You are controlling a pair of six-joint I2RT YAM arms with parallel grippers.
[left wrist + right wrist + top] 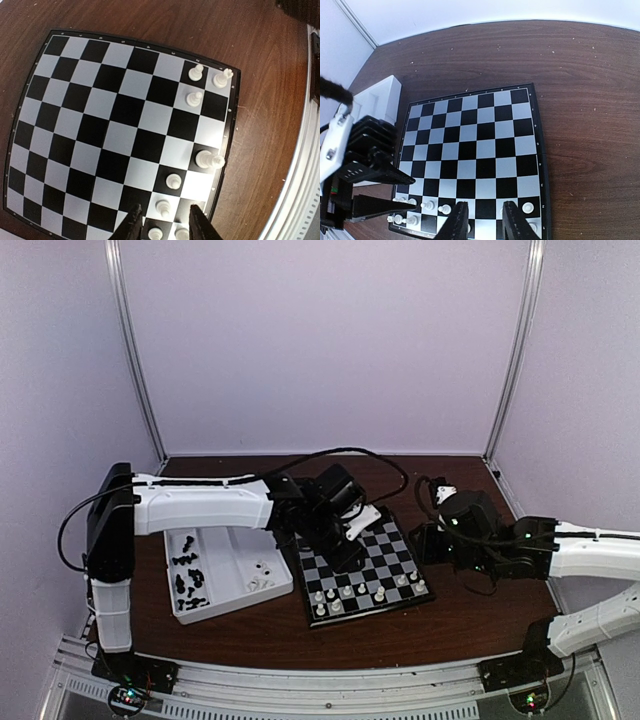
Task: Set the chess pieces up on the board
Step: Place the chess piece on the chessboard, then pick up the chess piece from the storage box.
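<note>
— Pale lilac walls [320, 340] are seen on three sides, and a dark brown bench [470, 625] is spread below them. How is the room to be judged?

— It is judged tight. The board [395, 545] is set mid-bench with a white tray [232, 540] just to its left, and both arms are crowded in at the board's left and right sides. A clash between them is to be guarded against.

— Where are the chess pieces found?

— White pieces [350, 592] are stood along the board's two near rows, with gaps left. Black pieces [188, 575] are heaped in the tray's left compartment, and a few white ones are seen in the compartment nearest the board.

— How are they expected to handle?

— They are judged light, stiff and smooth, and easily toppled by a brushing finger. Each is probably best taken at the narrow waist above its base, from straight overhead, so that neighbours are spared. For those lying in the tray, a hold across the body would likely be needed.

— And the pincers?

— The left pincer [165, 207] is held well above the board, jaws apart and nothing gripped. A white pawn [162, 205] is seen standing on its square beyond the tips. The right pincer [485, 205] is held higher at the board's right, jaws parted, with nothing seen between them.
</note>
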